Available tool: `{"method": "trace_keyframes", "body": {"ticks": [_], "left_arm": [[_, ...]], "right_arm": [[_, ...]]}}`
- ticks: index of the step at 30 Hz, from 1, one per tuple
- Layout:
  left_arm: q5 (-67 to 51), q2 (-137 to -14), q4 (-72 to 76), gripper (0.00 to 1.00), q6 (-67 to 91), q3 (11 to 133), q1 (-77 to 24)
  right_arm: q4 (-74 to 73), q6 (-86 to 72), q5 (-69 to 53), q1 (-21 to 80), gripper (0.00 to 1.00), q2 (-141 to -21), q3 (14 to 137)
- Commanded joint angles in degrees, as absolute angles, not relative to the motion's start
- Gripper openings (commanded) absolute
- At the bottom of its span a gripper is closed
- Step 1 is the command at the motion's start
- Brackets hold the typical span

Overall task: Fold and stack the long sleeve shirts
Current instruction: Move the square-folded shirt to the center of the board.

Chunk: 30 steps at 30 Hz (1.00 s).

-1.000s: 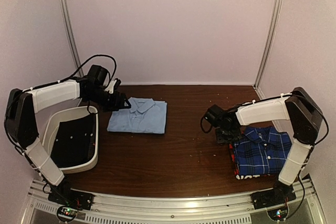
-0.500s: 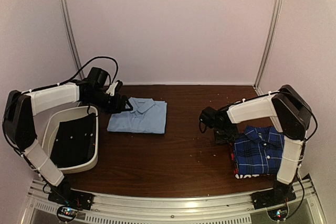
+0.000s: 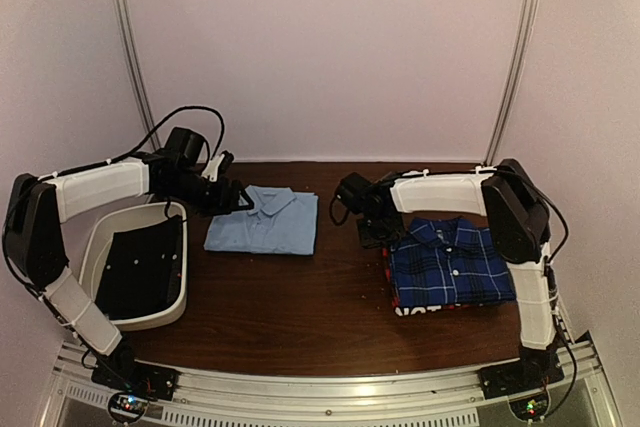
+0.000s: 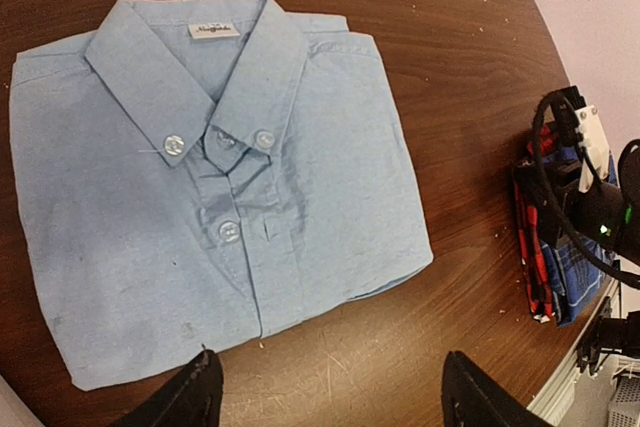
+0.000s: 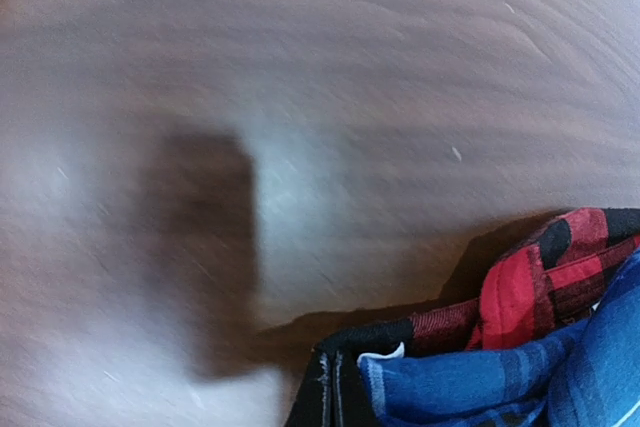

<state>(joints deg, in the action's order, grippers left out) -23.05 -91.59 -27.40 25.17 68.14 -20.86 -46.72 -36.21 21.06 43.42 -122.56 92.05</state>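
Note:
The plain light blue shirt lies folded, collar up, at the table's left; it fills the left wrist view. My left gripper hovers at its left edge, open and empty, its fingertips wide apart. The blue-and-navy plaid shirt lies folded on a red/black shirt right of centre. My right gripper is at the stack's far left corner, shut on it. In the right wrist view the blue plaid and red/black cloth bunch at the bottom edge; the fingertips show there, shut on the cloth.
A white plastic bin with black lining stands at the near left, beside the left arm. Bare brown table lies between the two shirts. The pale booth walls close in at the back and sides.
My right gripper has swept left toward the centre, dragging the plaid stack with it across the table. The left gripper and the light blue shirt have barely moved.

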Motion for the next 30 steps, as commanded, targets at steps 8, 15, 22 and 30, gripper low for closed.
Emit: {"method": "trace_keyframes", "body": {"ticks": [8,15,22,30], "left_arm": [[-22.2,-91.1,-25.0,0.77,24.4,67.4,-21.0],[-21.0,-92.2,-25.4,0.77,24.2,67.8,-20.9],[-18.8,-93.1,-25.7,0.77,25.4,68.8,-19.9],[-15.5,-95.9,-28.1,0.77,26.3,72.7,-15.3]], "right_arm": [[-47.4,-32.1,15.4,41.7,0.00,-138.1,119.5],[-45.0,-31.7,12.1,41.7,0.00,-138.6,120.7],[-41.7,-31.8,9.4,41.7,0.13,-136.5,120.4],[-30.3,-33.2,0.6,42.7,0.61,-130.5,114.0]]}}
